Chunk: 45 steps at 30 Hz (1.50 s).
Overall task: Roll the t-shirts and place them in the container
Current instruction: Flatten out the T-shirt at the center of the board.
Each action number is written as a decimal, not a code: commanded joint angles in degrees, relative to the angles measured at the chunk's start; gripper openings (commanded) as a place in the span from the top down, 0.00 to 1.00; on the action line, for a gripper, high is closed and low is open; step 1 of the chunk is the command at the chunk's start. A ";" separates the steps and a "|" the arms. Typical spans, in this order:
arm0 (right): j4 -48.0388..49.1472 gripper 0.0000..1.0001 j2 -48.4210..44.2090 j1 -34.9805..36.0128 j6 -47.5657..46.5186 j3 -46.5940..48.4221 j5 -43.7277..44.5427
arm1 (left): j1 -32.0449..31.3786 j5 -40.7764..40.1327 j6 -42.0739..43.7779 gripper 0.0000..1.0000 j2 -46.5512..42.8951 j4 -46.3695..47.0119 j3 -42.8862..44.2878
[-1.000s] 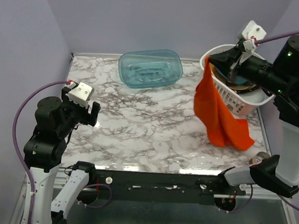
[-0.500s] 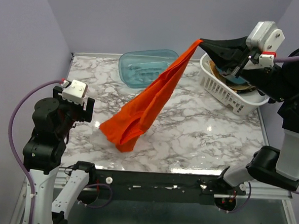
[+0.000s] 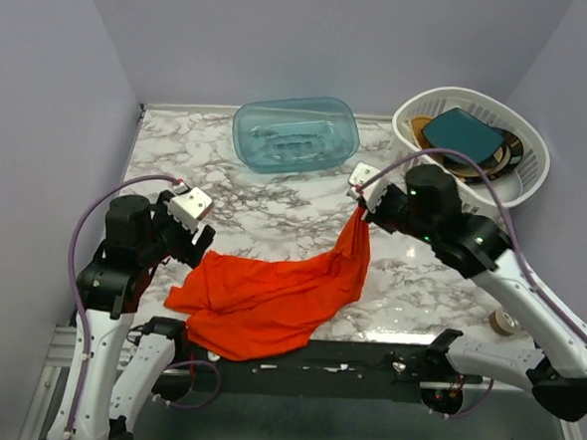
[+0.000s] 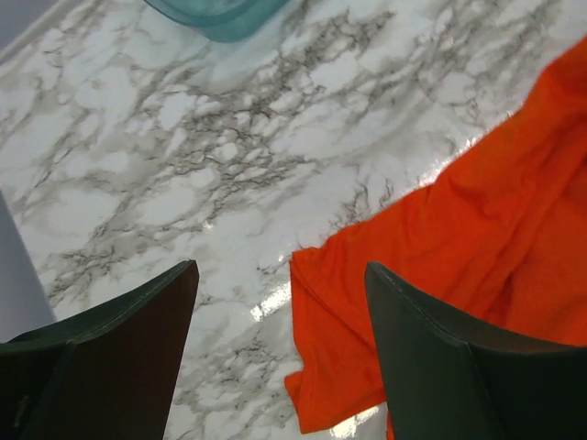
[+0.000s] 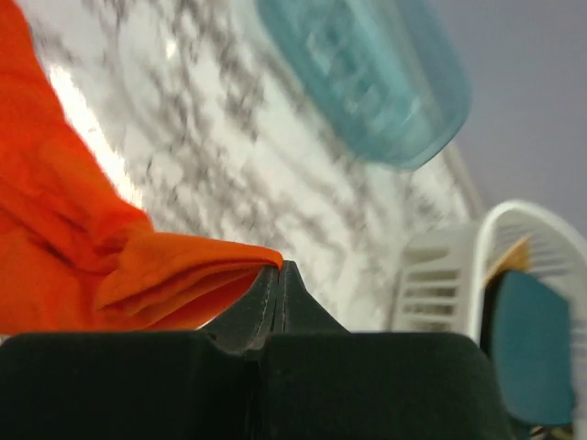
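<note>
Left gripper: hovering at 8 o'clock of the tabletop, jaws spread wide, nothing held. In the left wrist view the shirt's left edge is seen on the marble below the gap between the fingers; contact cannot be told.

T-shirt: laid crumpled at 6 o'clock of the tabletop, its near part draped over the near edge. Its right end is pulled up in a taut strip toward 1 o'clock.

Tub: set at 12 o'clock, well apart from the shirt.

Right gripper: positioned just right of tabletop centre, jaws pressed together on a fold of the shirt's raised end. The pinch is confirmed in the right wrist view, with the fabric bunched at the fingertips.

Basket: placed at 2 o'clock on the far right corner, tilted; a teal item and some brown discs are held in it.
</note>
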 commanded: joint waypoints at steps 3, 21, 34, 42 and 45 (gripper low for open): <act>7.42 0.99 3.47 -14.71 8.81 -14.27 -0.66 | 0.33 12.10 21.51 0.19 0.17 -11.10 -1.89; 3.39 1.00 10.07 -33.57 11.37 -15.14 -9.37 | -1.51 9.73 41.88 0.19 8.35 -13.76 -12.25; -5.57 0.99 8.65 -33.48 11.98 -13.22 -6.03 | -2.31 9.27 35.10 0.26 26.35 4.03 -10.51; -3.03 1.00 9.63 -33.48 11.72 -13.04 -7.78 | -8.17 15.80 48.13 0.37 39.63 -21.12 -2.16; -2.51 1.00 9.54 -33.48 11.72 -13.04 -9.19 | -9.60 16.06 46.46 0.37 41.04 -25.61 -0.49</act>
